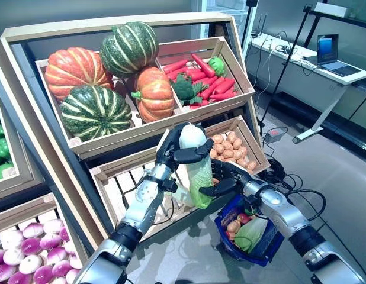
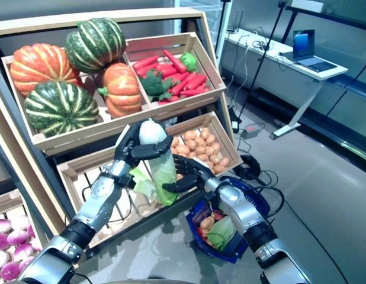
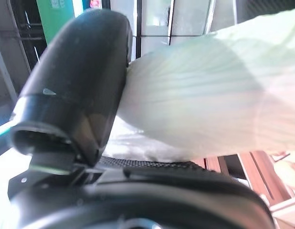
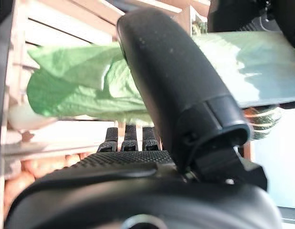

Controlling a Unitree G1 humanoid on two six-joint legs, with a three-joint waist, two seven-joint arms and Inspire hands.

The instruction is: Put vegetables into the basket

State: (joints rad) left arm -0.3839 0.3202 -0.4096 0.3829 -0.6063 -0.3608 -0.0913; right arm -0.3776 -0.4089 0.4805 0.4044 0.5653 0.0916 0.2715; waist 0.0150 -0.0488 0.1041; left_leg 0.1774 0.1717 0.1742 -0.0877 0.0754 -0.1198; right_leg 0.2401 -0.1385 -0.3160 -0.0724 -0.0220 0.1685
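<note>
My left hand (image 1: 176, 151) is shut on the white stalk end of a long Chinese cabbage (image 1: 195, 163) and holds it upright in front of the stand's lower shelf. Its thumb (image 3: 76, 81) lies against the white stalk (image 3: 200, 95). My right hand (image 1: 230, 177) is open around the cabbage's green leafy lower end, with its thumb (image 4: 171, 86) across the leaves (image 4: 80, 81) and its fingers behind them. The blue basket (image 1: 222, 221) stands on the floor just below and to the right. It holds small potatoes, a red vegetable and a pale green leafy one (image 1: 252, 234).
The wooden stand (image 1: 35, 148) with slanted crates rises right behind both hands, and a crate of potatoes (image 1: 233, 148) is beside the cabbage. A white desk with a laptop (image 1: 328, 50) stands at the back right, across open grey floor (image 1: 325, 171).
</note>
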